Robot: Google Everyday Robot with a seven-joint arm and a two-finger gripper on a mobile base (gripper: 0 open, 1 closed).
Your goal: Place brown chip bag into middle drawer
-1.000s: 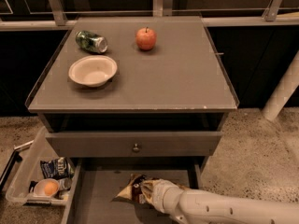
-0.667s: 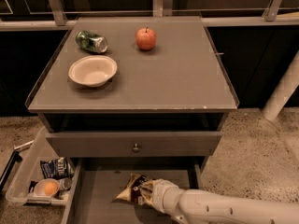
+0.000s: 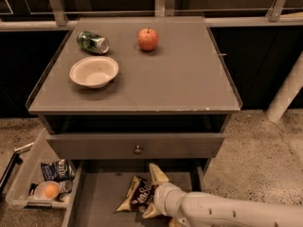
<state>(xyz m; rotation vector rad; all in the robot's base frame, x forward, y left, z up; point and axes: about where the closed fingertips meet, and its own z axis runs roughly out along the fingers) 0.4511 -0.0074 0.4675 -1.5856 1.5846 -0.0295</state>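
The brown chip bag, dark brown with white script and pale tan ends, is on the grey floor of the open middle drawer, right of its centre, with one tan end pointing left. My gripper comes in from the lower right on a white arm and is open over the bag's right side. The arm hides part of the bag. The bag rests on the floor.
Above, a drawer front with a round knob stands slightly pulled out. On the cabinet top are a white bowl, a crushed green can and a red apple. A clear bin with snacks sits on the floor at the left.
The bag and my gripper have shifted very slightly within the drawer. Nothing else has moved.
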